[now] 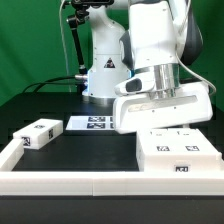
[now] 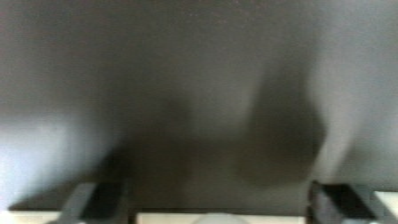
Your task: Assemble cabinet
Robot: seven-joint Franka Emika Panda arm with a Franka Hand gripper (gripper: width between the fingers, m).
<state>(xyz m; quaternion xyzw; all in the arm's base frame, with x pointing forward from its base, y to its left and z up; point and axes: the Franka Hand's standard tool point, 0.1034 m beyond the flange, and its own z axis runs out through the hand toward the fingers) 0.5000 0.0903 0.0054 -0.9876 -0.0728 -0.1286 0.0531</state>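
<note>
- Holding hand (image 2: 222, 192) agape, fingers (image 2: 98, 200) spread wide, gripping nothing.
- Lowered behind cabinet (image 1: 176, 150), sitting on worktop (image 1: 40, 100) at exterior view's right, just beside front rail (image 1: 70, 183).
- Probably risking fingertip jamming against cabinet back if moving off-centre, shoving box askew.

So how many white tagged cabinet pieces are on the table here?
2. The large cabinet box sits at the exterior view's right, below the arm; a smaller block lies at the exterior view's left. Others may be hidden behind the arm.
</note>
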